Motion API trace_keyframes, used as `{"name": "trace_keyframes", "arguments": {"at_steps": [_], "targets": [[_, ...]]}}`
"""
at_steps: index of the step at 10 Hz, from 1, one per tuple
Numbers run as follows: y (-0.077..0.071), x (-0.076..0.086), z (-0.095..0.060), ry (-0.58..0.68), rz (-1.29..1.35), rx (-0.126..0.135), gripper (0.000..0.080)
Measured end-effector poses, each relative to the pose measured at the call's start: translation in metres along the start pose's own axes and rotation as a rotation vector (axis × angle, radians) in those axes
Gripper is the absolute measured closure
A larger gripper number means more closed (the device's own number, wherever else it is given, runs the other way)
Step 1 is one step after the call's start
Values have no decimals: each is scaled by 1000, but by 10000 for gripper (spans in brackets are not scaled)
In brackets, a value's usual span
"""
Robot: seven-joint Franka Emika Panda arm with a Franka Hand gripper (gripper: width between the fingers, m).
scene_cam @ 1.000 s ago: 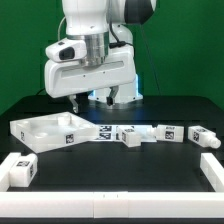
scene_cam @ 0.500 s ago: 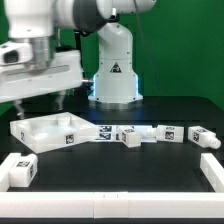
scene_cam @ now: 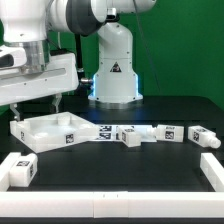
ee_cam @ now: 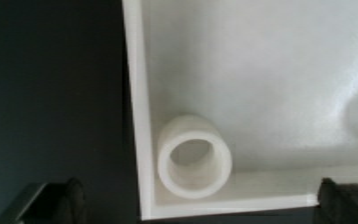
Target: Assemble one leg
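Note:
Several legs lie on the black table, small white blocks with tags: one (scene_cam: 131,138) at the middle, one (scene_cam: 166,133) and one (scene_cam: 205,137) toward the exterior view's right, and one (scene_cam: 18,170) at the front left. My gripper (scene_cam: 38,108) hangs open and empty above the left part of the large white tray-like panel (scene_cam: 45,130), apart from every leg. In the wrist view the gripper (ee_cam: 197,205) is open, with dark fingertips (ee_cam: 51,200) on either side of the panel's corner (ee_cam: 247,80), over a round socket (ee_cam: 194,155). No leg shows in that view.
The marker board (scene_cam: 103,133) lies flat between the panel and the middle leg. A low white rail (scene_cam: 110,203) runs along the front, with a side piece (scene_cam: 212,170) at the exterior view's right. The robot base (scene_cam: 113,75) stands behind.
The arm swung from above the middle of the table to the exterior view's left, over the panel. In the last half second it shifted slightly. The gripper stayed empty.

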State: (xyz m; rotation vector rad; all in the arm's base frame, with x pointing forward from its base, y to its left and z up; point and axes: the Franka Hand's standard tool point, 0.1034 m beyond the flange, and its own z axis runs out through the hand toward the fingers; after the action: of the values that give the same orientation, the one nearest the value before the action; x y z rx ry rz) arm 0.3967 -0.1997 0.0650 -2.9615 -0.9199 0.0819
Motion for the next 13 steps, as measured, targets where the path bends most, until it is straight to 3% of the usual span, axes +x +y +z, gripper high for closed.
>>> {"name": "trace_keyframes", "arguments": {"at_steps": [1,3,6,7,8,9,10,11,13], "targets": [[14,-14,18,-1,-41,-27,151],[30,-27,46,-26,-35,-21,151],[17,-26,57,-34,-36,2,163],[18,-26,57,-34,-34,1,362],[18,-26,57,-34,-35,1,362],[18,-26,57,-34,-35,1,533],[18,-26,57,-34,-35,1,533],[18,-26,57,-34,-35,1,703],[18,-25,54,-33,11,2,744]]}}
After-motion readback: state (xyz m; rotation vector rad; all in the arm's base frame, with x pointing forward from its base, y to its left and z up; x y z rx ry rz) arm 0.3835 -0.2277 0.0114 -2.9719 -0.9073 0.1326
